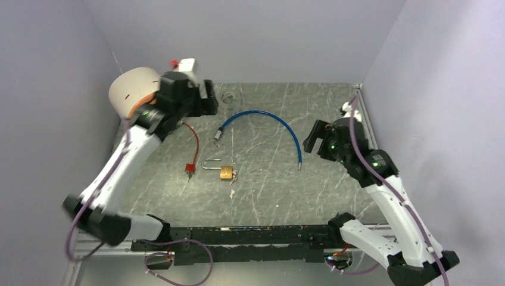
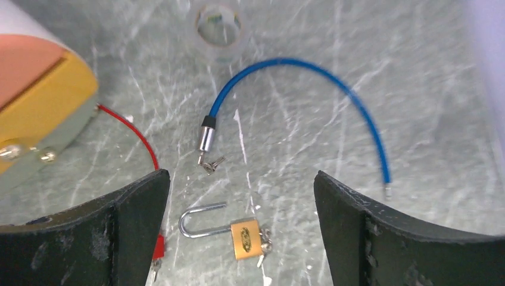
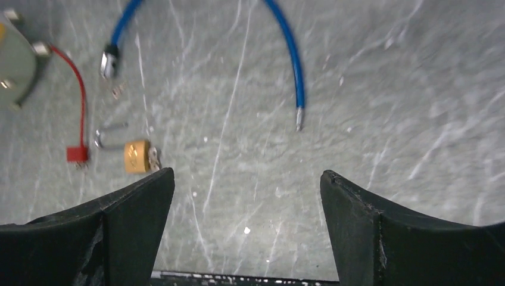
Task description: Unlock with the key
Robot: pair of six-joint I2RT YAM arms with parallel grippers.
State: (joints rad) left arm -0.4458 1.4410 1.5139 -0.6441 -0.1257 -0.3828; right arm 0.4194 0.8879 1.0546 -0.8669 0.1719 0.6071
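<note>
the left claw [image 1: 209, 97] [image 2: 241, 177] hangs wide open with nothing between its black fingers [image 2: 128, 229], raised above the far left part of the table [image 1: 333, 196]. the right claw [image 1: 314, 140] [image 3: 245, 174] is likewise spread apart and empty, off the surface near the right edge.

in the left wrist view, the brass padlock [image 1: 226, 173] [image 2: 245, 238] [image 3: 138, 156] shows between the fingers, lying flat on the table a little left of the middle and nearer the front edge than the back. its steel shackle [image 2: 196, 217] points toward the left edge, and one leg seems to end free, just clear of the body. a key [image 2: 264, 241] sits at the base of the body, on the side away from the shackle. both claws are well apart from the lock.

just left of the padlock is the red plug end of a thin red wire [image 1: 195, 140] [image 2: 134, 131] [image 3: 80, 89], which curves back to a pale round-topped device [image 1: 134, 89] at the far left corner. beyond the lock a blue cable [image 1: 268, 114] [image 2: 309, 65] [image 3: 292, 53] arches across the middle of the table, its metal-capped end on the left with a small metal piece [image 2: 211, 164] beside it. a clear tape roll [image 1: 230, 96] [image 2: 218, 27] lies near the back edge.
</note>
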